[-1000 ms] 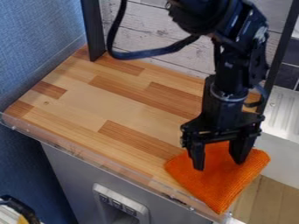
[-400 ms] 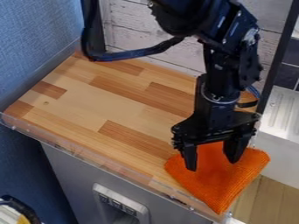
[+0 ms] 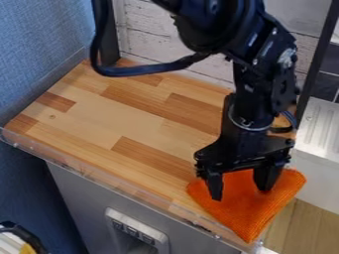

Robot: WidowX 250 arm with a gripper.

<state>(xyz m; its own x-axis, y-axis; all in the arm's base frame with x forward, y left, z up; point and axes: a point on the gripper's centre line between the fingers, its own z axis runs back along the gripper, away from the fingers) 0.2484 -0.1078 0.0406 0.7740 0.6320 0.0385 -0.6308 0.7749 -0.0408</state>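
Observation:
The black gripper point(image 3: 240, 194) hangs over the upper part of an orange cloth point(image 3: 246, 214) at the right front corner of the wooden counter. Its two fingers stand well apart, with orange fabric visible between them. Whether the tips touch the cloth I cannot tell. The cloth lies roughly square and mostly flat, with one corner pointing toward the front edge. Part of its back side is hidden behind the gripper.
The wooden counter point(image 3: 112, 116) has a clear raised strip point(image 3: 106, 181) along its front edge. Black posts point(image 3: 106, 34) rise at the back. A white panel point(image 3: 319, 126) lies right of the counter. A blue wall stands left.
The gripper first shifted a little left, then came down slightly toward the cloth. Its fingers stay apart, and the cloth has not visibly moved.

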